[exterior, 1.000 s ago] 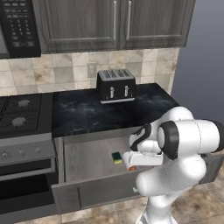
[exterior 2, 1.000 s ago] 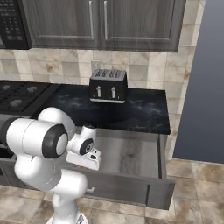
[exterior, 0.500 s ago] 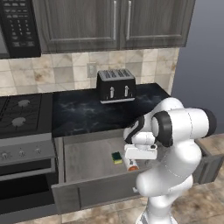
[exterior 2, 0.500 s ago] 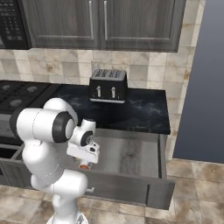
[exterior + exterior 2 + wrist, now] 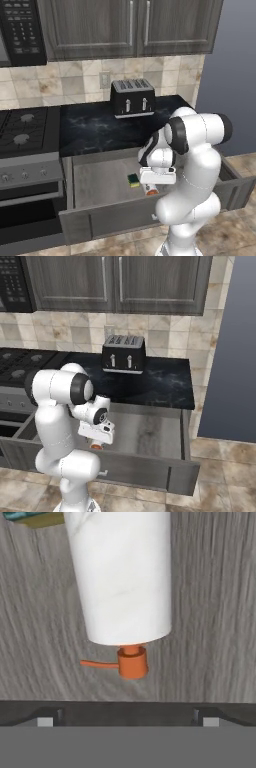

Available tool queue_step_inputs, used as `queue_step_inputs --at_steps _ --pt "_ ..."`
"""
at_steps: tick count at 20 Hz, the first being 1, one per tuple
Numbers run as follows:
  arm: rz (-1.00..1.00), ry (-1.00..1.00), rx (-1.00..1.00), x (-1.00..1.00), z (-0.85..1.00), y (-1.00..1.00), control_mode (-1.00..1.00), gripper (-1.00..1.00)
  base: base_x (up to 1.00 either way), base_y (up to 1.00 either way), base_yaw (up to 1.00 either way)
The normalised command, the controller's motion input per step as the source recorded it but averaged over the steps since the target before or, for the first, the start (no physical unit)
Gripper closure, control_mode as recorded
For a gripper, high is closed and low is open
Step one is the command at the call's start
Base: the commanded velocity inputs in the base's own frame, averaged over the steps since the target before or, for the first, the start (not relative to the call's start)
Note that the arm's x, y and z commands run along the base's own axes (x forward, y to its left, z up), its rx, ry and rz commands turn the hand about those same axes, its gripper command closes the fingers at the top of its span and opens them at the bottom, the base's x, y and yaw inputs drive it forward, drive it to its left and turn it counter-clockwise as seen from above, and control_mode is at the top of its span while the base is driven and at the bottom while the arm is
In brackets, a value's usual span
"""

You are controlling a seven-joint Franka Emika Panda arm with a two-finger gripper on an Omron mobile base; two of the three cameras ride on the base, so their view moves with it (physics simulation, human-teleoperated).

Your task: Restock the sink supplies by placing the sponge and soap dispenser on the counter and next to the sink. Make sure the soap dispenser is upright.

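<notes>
The soap dispenser (image 5: 120, 577) lies on its side on the floor of an open grey drawer, white body with an orange pump (image 5: 132, 662). My gripper (image 5: 125, 719) hangs just above it, open, with its fingertips (image 5: 45, 721) far apart and nothing between them. In the left base view the gripper (image 5: 154, 184) covers most of the soap dispenser (image 5: 151, 190), and the green and yellow sponge (image 5: 133, 180) lies just left of it in the drawer. The right base view has the gripper (image 5: 95, 439) over the orange pump (image 5: 96, 446). The black counter (image 5: 100, 130) runs behind the drawer. The sink is out of view.
A black toaster (image 5: 132, 97) stands at the back of the counter. A stove (image 5: 25, 132) adjoins the counter on the left. The open drawer (image 5: 150, 431) juts out towards my base, with its front wall (image 5: 110, 220) low in the left base view. Dark cabinets (image 5: 120, 281) hang above.
My arm's upper links have swung up and over towards the drawer. The hand has stayed above the soap dispenser and the jaws have stayed open.
</notes>
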Motion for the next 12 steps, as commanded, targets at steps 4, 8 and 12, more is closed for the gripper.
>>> queue_step_inputs --at_steps 4,8,12 --pt "0.0 0.0 -0.02 0.11 -0.39 0.0 -1.0 -1.0 0.0 0.0 0.0" --pt "0.0 -0.01 0.0 0.09 -0.09 0.0 -1.0 -1.0 0.0 0.0 0.0" --pt "0.0 -0.02 0.0 0.0 0.0 0.0 -1.0 -1.0 0.0 0.0 0.0"
